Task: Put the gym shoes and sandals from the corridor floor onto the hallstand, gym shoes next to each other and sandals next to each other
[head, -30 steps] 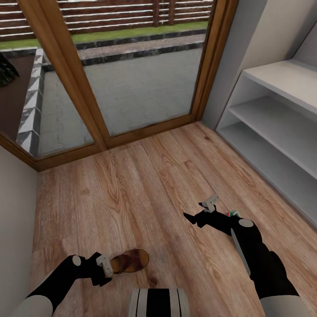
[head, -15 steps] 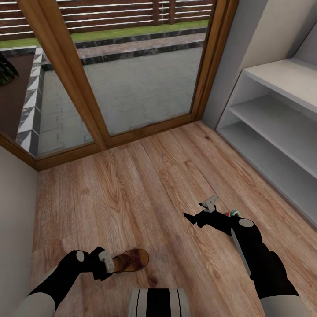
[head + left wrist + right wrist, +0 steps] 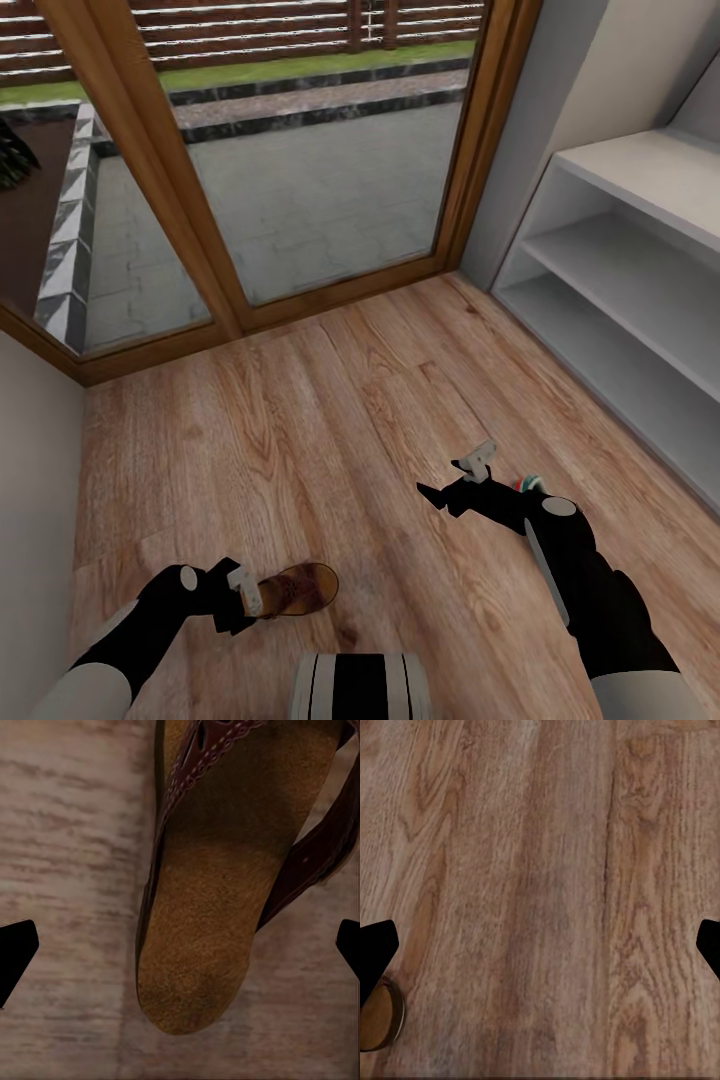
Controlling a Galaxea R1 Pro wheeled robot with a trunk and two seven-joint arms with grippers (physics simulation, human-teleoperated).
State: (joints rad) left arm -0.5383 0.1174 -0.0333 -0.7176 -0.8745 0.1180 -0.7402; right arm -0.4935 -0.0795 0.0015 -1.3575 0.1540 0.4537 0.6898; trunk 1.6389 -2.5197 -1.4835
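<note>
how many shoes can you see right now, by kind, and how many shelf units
sandals: 1, the brown sandal on the wood floor, lying between the fingers of the open left end effector
gym shoes: 1, partly hidden, a red and green bit behind the right end effector
shelf units: 1, the pale grey hallstand
total: 3

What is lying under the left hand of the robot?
A brown sandal lies on the wood floor between the open left hand's fingertips. Its underside is hidden.
</note>
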